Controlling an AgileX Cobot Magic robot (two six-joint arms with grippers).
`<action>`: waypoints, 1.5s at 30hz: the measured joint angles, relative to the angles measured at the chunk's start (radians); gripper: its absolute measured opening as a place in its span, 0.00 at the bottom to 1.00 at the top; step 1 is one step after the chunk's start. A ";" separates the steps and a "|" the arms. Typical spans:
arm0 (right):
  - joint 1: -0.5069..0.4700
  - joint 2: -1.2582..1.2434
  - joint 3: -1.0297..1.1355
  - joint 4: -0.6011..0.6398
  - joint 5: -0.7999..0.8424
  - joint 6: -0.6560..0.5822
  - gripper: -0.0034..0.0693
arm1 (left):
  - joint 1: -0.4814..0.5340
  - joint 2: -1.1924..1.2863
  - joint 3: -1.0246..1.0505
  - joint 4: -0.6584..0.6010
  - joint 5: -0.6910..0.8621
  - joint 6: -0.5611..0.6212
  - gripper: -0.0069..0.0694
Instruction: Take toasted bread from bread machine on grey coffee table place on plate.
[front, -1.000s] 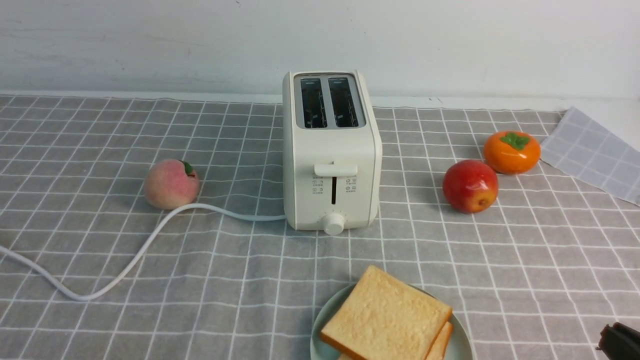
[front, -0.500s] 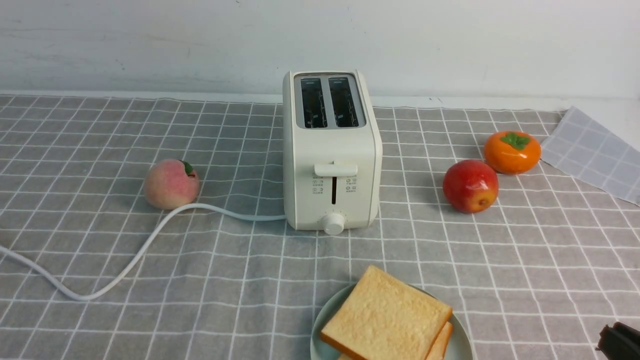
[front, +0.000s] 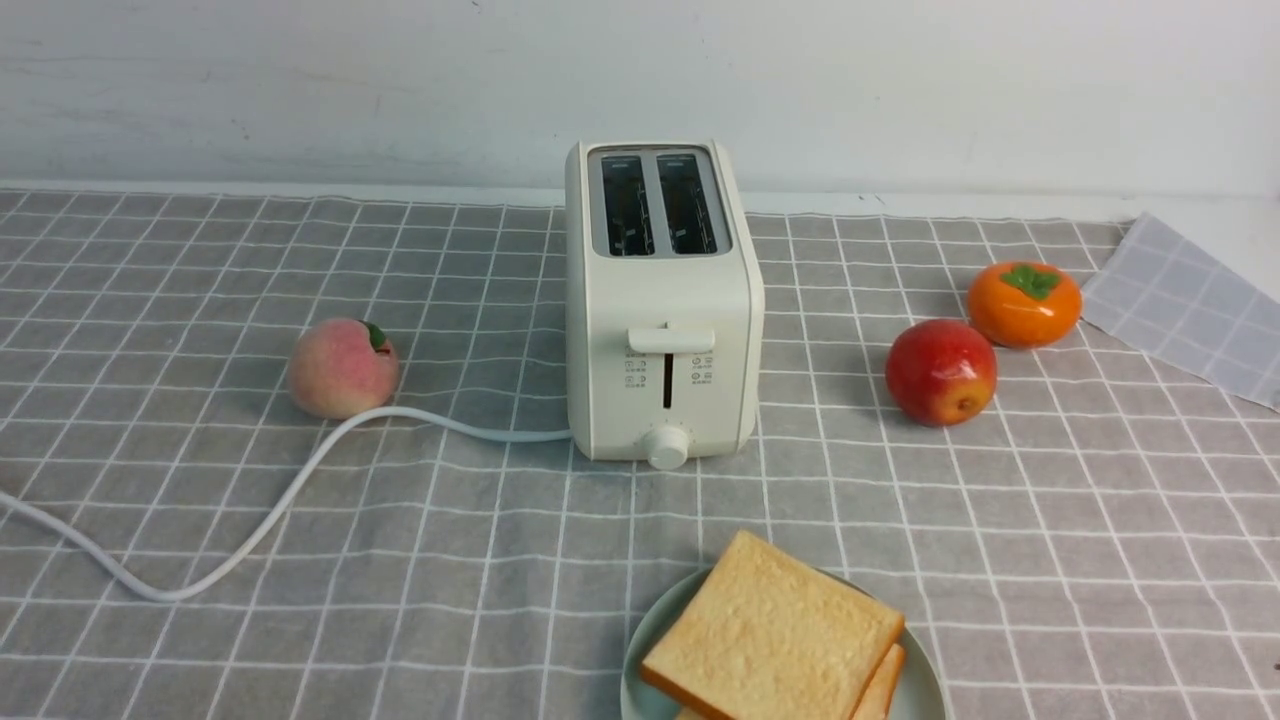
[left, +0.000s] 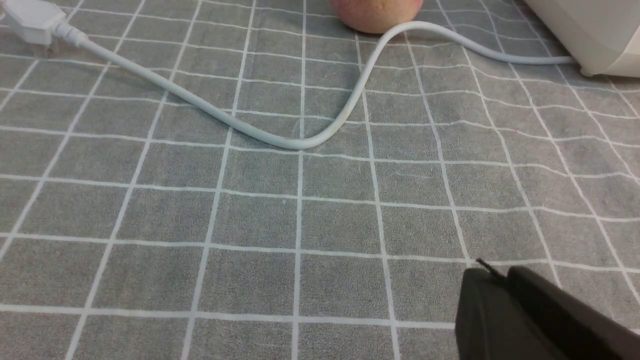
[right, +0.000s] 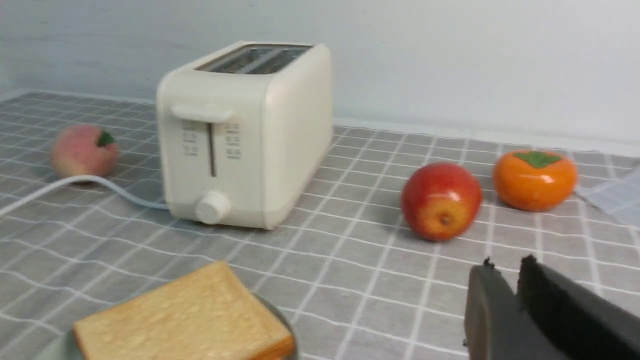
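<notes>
Two slices of toasted bread (front: 770, 630) lie stacked on the mint-green plate (front: 665, 612) at the near edge of the grey coffee table (front: 1000, 520). The lower slice shows only as an edge (front: 885, 685). The cream bread machine (front: 660, 330) stands mid-table with both slots empty. The top slice also shows in the right wrist view (right: 185, 320). My right gripper (right: 505, 265) is slightly open and empty, low over the cloth beside the plate and near the apple. My left gripper (left: 500, 272) is shut and empty over bare cloth, near the cord (left: 300, 142). Neither gripper shows in the front view.
A peach (front: 342, 368) sits left of the toaster against the white cord (front: 300, 480), whose plug (left: 30, 20) lies loose. A red apple (front: 940, 372) and an orange persimmon (front: 1023, 303) sit at the right. A paler checked cloth (front: 1190, 300) lies at far right.
The dark tip of my right gripper, seen at the front view's bottom right corner, has drawn out of that view. Nothing else has moved.
</notes>
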 joint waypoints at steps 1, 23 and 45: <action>-0.033 -0.014 0.006 -0.001 0.035 0.003 0.18 | 0.000 0.000 0.000 0.000 0.000 0.000 0.14; -0.284 -0.179 0.074 0.026 0.349 0.135 0.21 | 0.001 0.000 0.000 0.000 -0.001 0.000 0.18; -0.284 -0.179 0.074 0.025 0.349 0.135 0.24 | 0.001 0.000 0.000 0.000 -0.001 0.000 0.21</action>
